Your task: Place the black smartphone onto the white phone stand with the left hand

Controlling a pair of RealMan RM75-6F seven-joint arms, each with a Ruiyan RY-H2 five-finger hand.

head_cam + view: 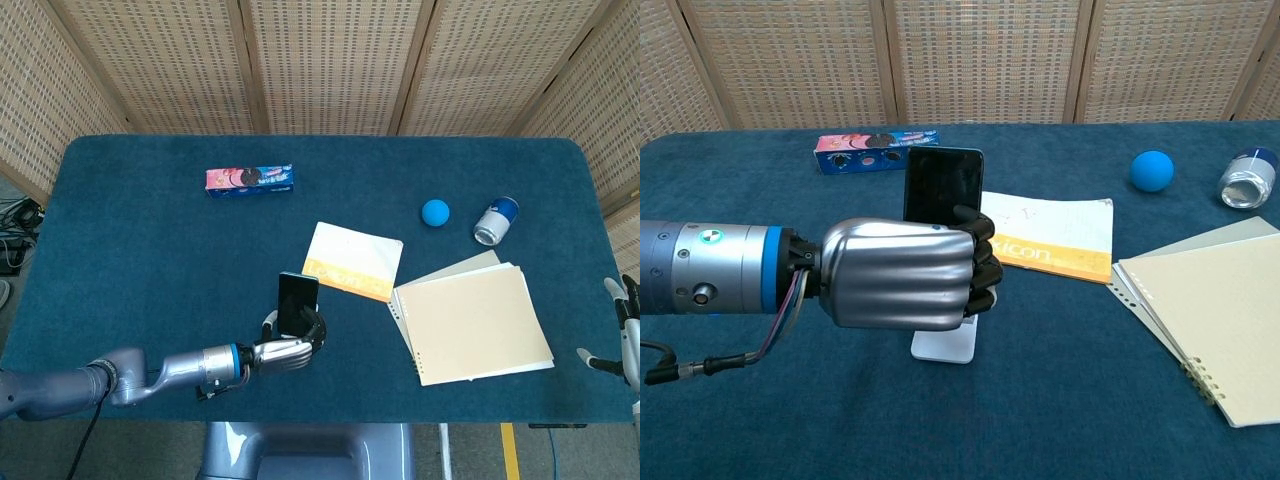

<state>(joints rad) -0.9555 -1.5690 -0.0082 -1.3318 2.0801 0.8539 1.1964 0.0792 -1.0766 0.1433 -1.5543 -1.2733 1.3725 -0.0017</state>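
Note:
My left hand (902,275) grips the black smartphone (943,183) upright, its screen facing the chest camera. In the head view the same left hand (283,351) holds the smartphone (297,302) near the table's front edge. Only the flat base of the white phone stand (946,345) shows, just under my fist; its upper part is hidden behind the fingers. I cannot tell whether the phone touches the stand. My right hand (625,335) hangs at the far right edge of the head view, fingers spread, holding nothing.
A white-and-orange booklet (353,260) lies just behind the phone. A beige spiral notebook (472,322) lies to the right. Further back are a blue ball (435,212), a tipped can (495,221) and a pink biscuit pack (250,180).

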